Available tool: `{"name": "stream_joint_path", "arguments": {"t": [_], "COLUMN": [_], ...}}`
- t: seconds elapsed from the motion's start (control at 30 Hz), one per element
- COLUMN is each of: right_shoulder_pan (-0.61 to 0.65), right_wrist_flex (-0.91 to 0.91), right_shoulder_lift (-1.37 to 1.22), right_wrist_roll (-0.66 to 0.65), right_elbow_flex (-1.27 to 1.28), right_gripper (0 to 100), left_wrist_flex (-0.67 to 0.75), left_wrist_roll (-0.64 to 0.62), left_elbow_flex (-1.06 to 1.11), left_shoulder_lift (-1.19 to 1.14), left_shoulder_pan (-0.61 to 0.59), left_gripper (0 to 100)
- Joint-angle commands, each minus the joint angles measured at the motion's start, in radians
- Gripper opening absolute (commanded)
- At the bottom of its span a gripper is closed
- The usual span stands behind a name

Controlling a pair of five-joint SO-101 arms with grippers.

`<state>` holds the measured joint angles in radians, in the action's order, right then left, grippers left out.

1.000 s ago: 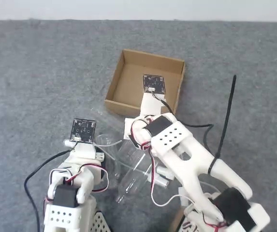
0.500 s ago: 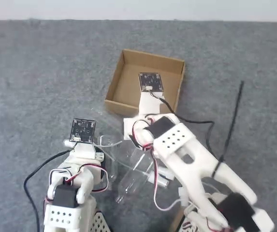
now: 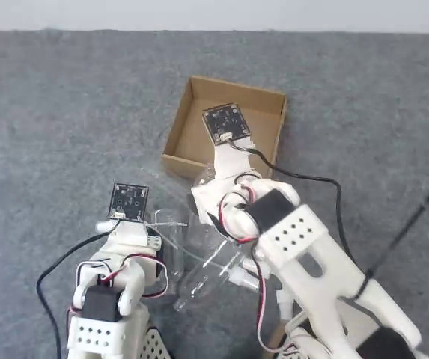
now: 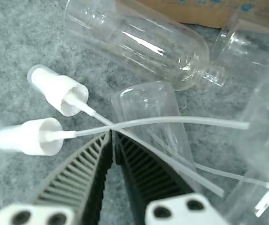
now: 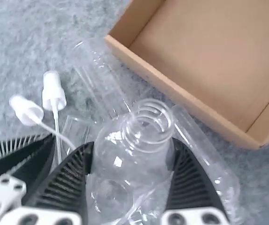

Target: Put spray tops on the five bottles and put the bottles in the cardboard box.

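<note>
My right gripper (image 5: pixel 129 176) is shut on a clear bottle (image 5: pixel 133 150), held off the carpet with its open threaded neck up. In the high view this bottle (image 3: pixel 208 238) hangs just in front of the cardboard box (image 3: pixel 177 138). The box (image 5: pixel 172 91) lies open with nothing inside. My left gripper (image 4: pixel 111 138) is shut, low over the carpet. Its tips sit where the thin tubes of two white spray tops (image 4: pixel 59 89) (image 4: pixel 28 137) cross; I cannot tell whether a tube is pinched. Several capless clear bottles (image 4: pixel 139 44) lie around it.
Grey carpet covers the table. Another clear bottle (image 3: pixel 198 283) lies between the two arms. A black cable (image 3: pixel 409 224) swings at the right of the right arm. Open carpet stretches to the left of and behind the box.
My right arm has risen with the bottle in its gripper. Its black cable has swept out to the right. The left arm has kept still.
</note>
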<state>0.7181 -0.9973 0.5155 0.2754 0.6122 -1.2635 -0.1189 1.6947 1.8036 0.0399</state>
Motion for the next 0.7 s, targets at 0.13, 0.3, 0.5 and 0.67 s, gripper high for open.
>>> {"name": "stream_joint_path", "arguments": {"t": [0.13, 0.3, 0.5, 0.67], "right_shoulder_pan": [-0.010, -0.016, -0.124, -0.211], "right_wrist_flex": [-0.113, -0.173, -0.229, -0.294], "right_shoulder_lift": [0.156, 0.191, 0.248, 0.312], "right_wrist_roll": [-0.241, -0.305, -0.391, -0.457], "right_elbow_flex": [-0.049, -0.049, -0.049, -0.049], "right_gripper": [0.7, 0.6, 0.6, 0.6], "left_wrist_flex": [-0.002, -0.002, -0.002, -0.002], "left_wrist_roll": [0.003, 0.003, 0.003, 0.003], "left_elbow_flex": [-0.010, -0.010, -0.010, -0.010], "left_shoulder_lift": [0.017, 0.017, 0.017, 0.017], "left_shoulder_pan": [0.002, 0.002, 0.002, 0.002], "left_gripper": [1, 1, 1, 1]}}
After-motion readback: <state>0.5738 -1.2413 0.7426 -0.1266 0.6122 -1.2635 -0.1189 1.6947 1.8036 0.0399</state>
